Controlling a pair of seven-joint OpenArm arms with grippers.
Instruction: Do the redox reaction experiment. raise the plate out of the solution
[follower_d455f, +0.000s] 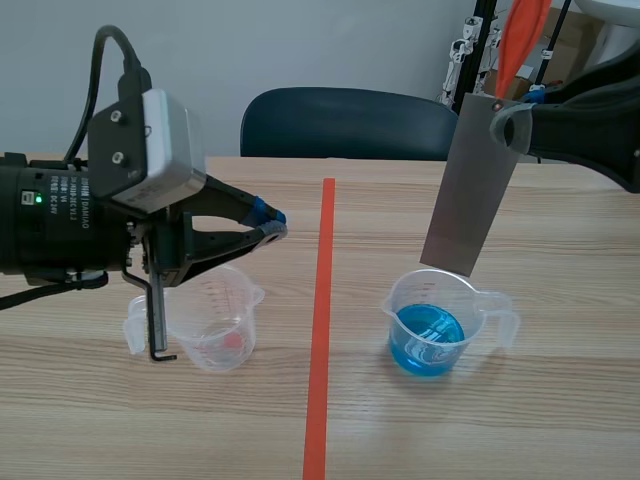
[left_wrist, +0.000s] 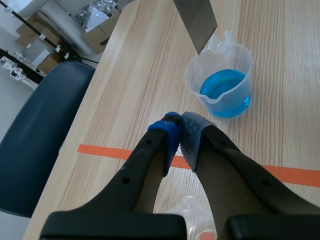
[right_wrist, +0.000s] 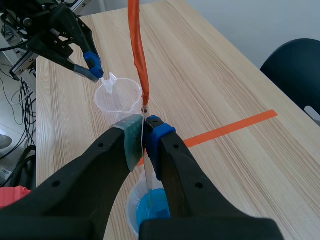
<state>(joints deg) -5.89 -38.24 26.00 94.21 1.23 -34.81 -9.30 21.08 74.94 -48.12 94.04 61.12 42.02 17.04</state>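
Scene view: right fingers clamped on top end of grey plate. Long axis near upright, plate hanging below fingers, lower edge at rim of beaker, above blue solution. Left fingers together, empty, well apart.

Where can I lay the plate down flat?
Bare table runs along the near edge before both beakers, and beyond the blue beaker, under the raised plate, toward the chair. Crowded around the clear beaker, under the left gripper.
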